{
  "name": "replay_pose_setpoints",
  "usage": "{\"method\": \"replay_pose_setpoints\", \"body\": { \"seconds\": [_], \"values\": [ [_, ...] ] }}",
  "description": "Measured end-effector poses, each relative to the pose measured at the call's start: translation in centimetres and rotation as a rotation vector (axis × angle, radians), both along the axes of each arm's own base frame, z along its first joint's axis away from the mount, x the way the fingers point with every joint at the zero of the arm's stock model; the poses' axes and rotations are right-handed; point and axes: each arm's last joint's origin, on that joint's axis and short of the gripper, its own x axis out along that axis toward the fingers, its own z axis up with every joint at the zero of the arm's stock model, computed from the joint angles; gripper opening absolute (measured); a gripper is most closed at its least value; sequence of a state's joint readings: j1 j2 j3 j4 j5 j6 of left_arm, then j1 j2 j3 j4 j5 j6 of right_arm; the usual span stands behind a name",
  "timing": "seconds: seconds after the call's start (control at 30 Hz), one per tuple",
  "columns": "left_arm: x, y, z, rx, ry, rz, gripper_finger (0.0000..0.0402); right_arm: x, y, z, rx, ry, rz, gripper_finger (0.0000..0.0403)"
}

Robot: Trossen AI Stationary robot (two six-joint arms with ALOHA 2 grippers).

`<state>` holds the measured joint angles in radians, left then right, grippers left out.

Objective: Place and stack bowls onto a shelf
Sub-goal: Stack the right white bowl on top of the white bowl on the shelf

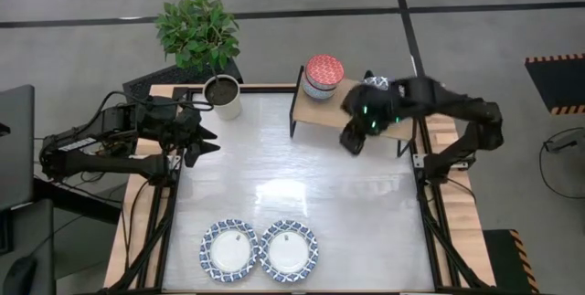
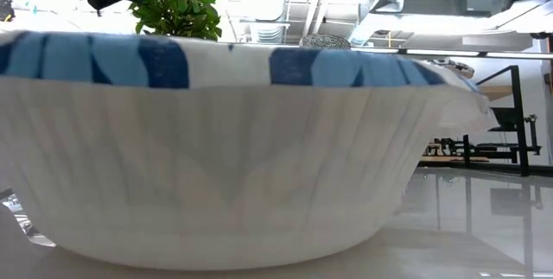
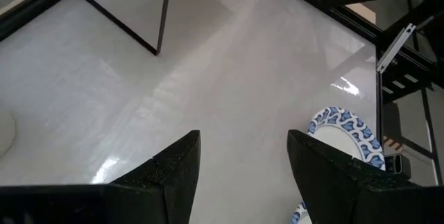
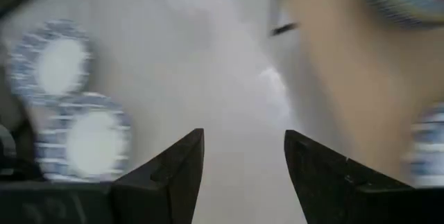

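Two wide blue-and-white bowls sit side by side at the table's near edge; one of them fills the low view. The wooden shelf stands at the far right of the table on black legs. On its left end rests a red patterned bowl. A blue-and-white bowl beside it is mostly hidden by the right arm. My right gripper is open over the shelf's near edge. My left gripper is open over the table's far left.
A white pot with a green plant stands at the far edge, left of the shelf and close to my left gripper. The shelf's black legs reach down to the white tabletop, which lies bare between shelf and bowls.
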<state>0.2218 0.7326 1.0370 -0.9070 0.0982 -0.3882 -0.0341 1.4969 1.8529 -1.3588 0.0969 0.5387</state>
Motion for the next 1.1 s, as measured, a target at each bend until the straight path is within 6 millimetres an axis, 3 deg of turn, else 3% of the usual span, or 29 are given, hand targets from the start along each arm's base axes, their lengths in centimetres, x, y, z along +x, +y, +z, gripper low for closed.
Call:
{"method": "replay_pose_setpoints", "body": {
  "seconds": [0.13,0.3,0.47,0.67,0.9,1.03,1.1],
  "values": [
    [0.0,0.0,0.0,0.0,0.0,0.0,0.0202,1.3,4.6,-2.9,0.093,0.045,-0.028,0.0226],
    [0.0,0.0,0.0,0.008,0.001,-0.006,0.0202,2.4,10.1,-9.4,0.223,0.139,-0.057,0.0227],
    [0.0,0.0,0.0,0.008,0.001,-0.006,0.0202,4.2,13.9,-14.2,0.391,-0.018,-0.055,0.0227],
    [0.0,0.0,0.0,0.008,0.001,-0.006,0.0202,6.1,15.7,-20.6,0.415,0.027,-0.077,0.0227],
    [0.0,0.0,0.0,0.007,0.005,-0.006,0.0202,9.0,17.9,-25.8,0.501,0.043,0.035,0.0227],
    [-0.1,0.0,-0.1,-0.002,0.011,-0.002,0.0202,9.5,18.3,-28.1,0.528,0.097,0.037,0.0215],
    [-0.1,0.0,-0.2,-0.009,0.021,0.002,0.0202,9.7,18.5,-28.2,0.536,0.073,0.045,0.0189]
  ]
}}
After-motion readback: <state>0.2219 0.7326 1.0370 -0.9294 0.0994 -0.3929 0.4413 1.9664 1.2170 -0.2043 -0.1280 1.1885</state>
